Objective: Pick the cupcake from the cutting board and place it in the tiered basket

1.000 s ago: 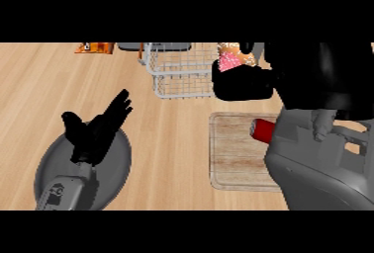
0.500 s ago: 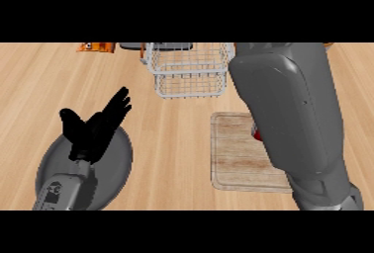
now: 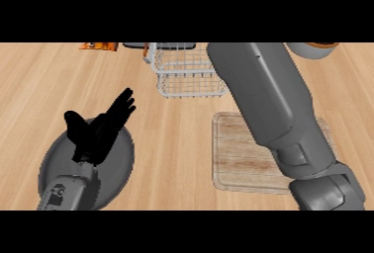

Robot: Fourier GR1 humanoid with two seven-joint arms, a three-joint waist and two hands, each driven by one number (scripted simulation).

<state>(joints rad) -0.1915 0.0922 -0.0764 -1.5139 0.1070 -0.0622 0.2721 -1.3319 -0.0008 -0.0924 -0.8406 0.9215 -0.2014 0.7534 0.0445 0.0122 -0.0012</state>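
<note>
The left hand rests at the counter's lower left. The basket stands beyond it to the right. The board lies right of the hand, under the right forearm.

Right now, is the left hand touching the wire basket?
Apart. The head view shows bare counter between the open left hand and the wire basket.

Left hand: matte black all over, slim fingers and a thumb, joined to a grey forearm with a rounded casing and a small darker inset panel near the wrist. Right forearm: smooth mid-grey shell, long and broad, split by seams into blocky segments at the lower end.
</note>
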